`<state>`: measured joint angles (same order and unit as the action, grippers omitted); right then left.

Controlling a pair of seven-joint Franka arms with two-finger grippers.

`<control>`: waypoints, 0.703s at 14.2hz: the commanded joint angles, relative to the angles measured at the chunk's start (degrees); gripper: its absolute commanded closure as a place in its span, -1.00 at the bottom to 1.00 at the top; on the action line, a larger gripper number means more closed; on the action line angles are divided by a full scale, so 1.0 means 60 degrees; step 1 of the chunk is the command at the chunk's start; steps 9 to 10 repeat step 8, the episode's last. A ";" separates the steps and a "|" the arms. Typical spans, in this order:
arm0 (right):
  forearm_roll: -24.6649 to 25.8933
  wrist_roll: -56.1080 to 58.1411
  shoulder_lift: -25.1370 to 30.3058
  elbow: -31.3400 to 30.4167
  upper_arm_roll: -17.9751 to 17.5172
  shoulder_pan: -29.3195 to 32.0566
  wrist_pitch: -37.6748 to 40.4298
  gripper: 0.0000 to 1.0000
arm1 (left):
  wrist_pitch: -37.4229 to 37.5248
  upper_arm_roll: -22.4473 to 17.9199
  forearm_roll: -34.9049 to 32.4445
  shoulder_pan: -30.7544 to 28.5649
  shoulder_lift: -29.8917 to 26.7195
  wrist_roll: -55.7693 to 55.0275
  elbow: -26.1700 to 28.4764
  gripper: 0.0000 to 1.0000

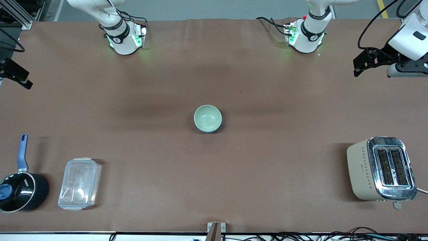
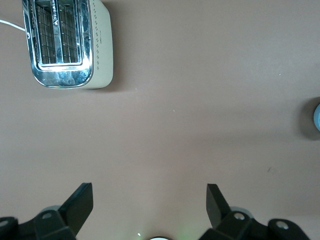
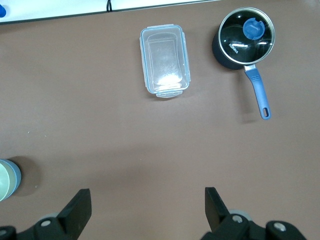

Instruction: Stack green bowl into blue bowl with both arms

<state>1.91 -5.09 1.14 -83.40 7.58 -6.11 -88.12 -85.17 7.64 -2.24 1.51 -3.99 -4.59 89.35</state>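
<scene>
The pale green bowl (image 1: 207,117) sits in the middle of the table, nested in the blue bowl (image 1: 210,131), of which only a thin blue edge shows round it. The right wrist view catches the pair at its edge: green bowl (image 3: 4,181), blue bowl (image 3: 17,179). A sliver of the blue bowl (image 2: 317,116) shows in the left wrist view. My left gripper (image 2: 150,192) (image 1: 359,65) hangs open and empty over the left arm's end of the table. My right gripper (image 3: 147,197) (image 1: 20,78) hangs open and empty over the right arm's end.
A cream and chrome toaster (image 1: 381,169) (image 2: 65,42) stands near the front camera at the left arm's end. At the right arm's end lie a clear lidded box (image 1: 79,183) (image 3: 165,61) and a black saucepan with a blue handle (image 1: 20,187) (image 3: 246,40).
</scene>
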 commanded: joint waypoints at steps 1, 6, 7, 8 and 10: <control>-0.0099 -0.0031 -0.0044 0.0233 -0.0165 0.0256 0.0214 -1.00 | 0.0104 -0.0028 0.0168 -0.0032 0.0064 0.0105 -0.0243 -1.00; -0.0099 -0.0031 -0.0029 0.0219 -0.1059 0.1077 0.0228 -1.00 | 0.0133 -0.0013 0.0153 -0.0003 0.0093 0.0091 -0.0243 -1.00; -0.0084 -0.0031 -0.0029 0.0219 -0.1059 0.1062 0.0228 -1.00 | 0.0147 -0.0013 0.0153 -0.0003 0.0093 0.0091 -0.0243 -1.00; -0.0084 -0.0031 -0.0029 0.0219 -0.1059 0.1047 0.0228 -1.00 | 0.0148 -0.0013 0.0153 -0.0003 0.0093 0.0091 -0.0243 -1.00; -0.0084 -0.0031 -0.0029 0.0219 -0.1059 0.1047 0.0228 -1.00 | 0.0148 -0.0013 0.0153 -0.0003 0.0093 0.0091 -0.0243 -1.00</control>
